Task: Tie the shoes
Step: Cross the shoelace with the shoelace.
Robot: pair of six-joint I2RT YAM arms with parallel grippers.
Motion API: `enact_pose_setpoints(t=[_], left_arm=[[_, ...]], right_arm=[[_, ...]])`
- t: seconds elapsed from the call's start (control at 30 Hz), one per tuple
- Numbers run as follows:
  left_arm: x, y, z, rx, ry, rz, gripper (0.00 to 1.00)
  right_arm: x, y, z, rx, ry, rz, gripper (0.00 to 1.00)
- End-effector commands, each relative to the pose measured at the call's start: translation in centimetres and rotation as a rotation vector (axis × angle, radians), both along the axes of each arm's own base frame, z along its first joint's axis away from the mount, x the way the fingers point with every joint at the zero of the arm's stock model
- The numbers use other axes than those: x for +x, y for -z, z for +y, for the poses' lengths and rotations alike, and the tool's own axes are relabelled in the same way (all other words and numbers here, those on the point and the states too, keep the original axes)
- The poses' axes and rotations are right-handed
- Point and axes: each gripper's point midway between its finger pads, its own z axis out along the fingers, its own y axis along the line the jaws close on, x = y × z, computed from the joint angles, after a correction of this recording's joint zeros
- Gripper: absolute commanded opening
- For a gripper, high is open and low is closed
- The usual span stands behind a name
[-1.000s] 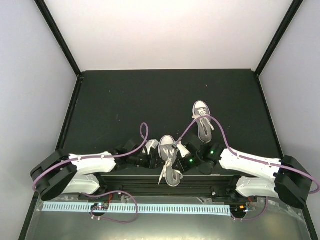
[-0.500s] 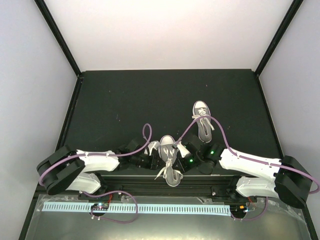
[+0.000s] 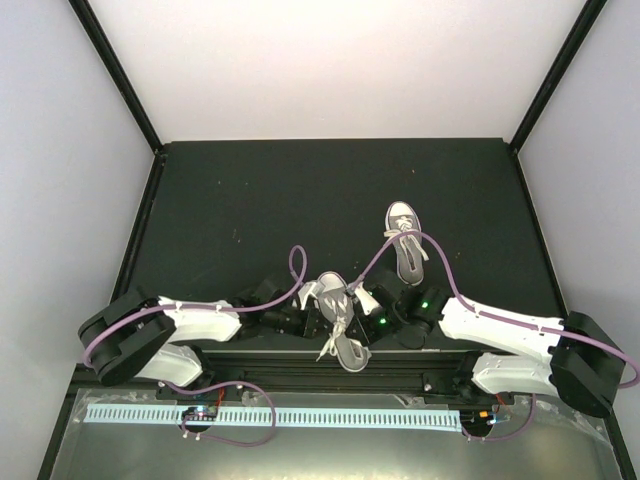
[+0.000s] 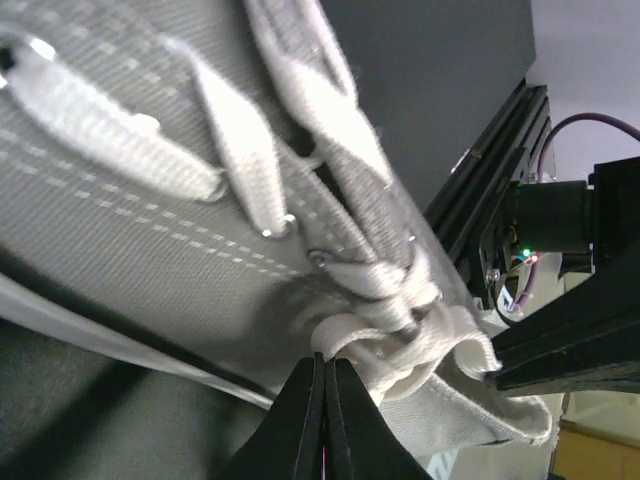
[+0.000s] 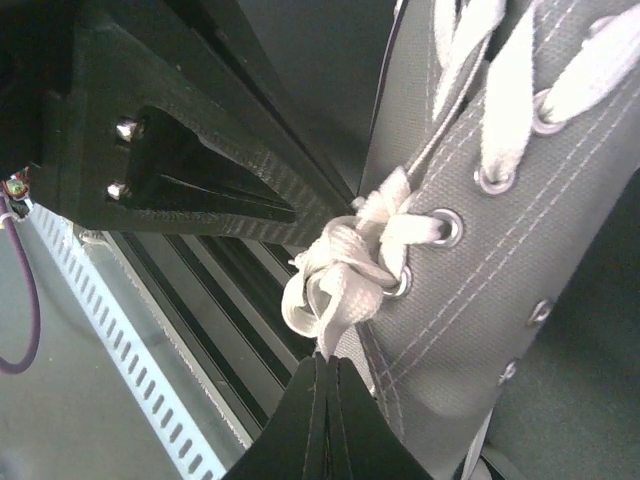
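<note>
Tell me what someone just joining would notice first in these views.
A grey shoe sits at the near edge of the black table, right between the two wrists. In the wrist views the left gripper and the right gripper are each shut on its white laces, which are bunched up near the shoe's opening. The second shoe lies alone, farther back and to the right.

Bare table (image 3: 250,190) beyond far shoe (image 3: 405,245)

The near sneaker (image 3: 345,350) and far sneaker (image 3: 404,250) are grey canvas with pale stitching, white laces (image 5: 340,280) and silver eyelets (image 5: 445,228). The desk (image 3: 250,200) is black, the cables (image 3: 296,265) purple.
</note>
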Motion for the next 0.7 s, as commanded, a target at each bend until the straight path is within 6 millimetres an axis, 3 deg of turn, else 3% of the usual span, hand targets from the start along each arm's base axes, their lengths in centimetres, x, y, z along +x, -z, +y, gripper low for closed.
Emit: enact_pose_setpoints(t=[0.0,0.3,0.67], left_arm=[[1.1,-3.0,-1.4,-0.09,-0.002,-0.081,0.02],[1.5,-3.0,-0.5,-0.061,-0.047,-0.104,0.01],[1.7,-4.2,0.0,-0.063,-0.067,-0.143,0.01]], right_arm=[[0.8,-1.7,0.4,0.023,0.023,-0.046,0.02],[1.4,-2.3,0.4,0.025,0.046,-0.073,0.02],[2.4,-3.1,0.7,0.007,0.048,-0.12,0.02]])
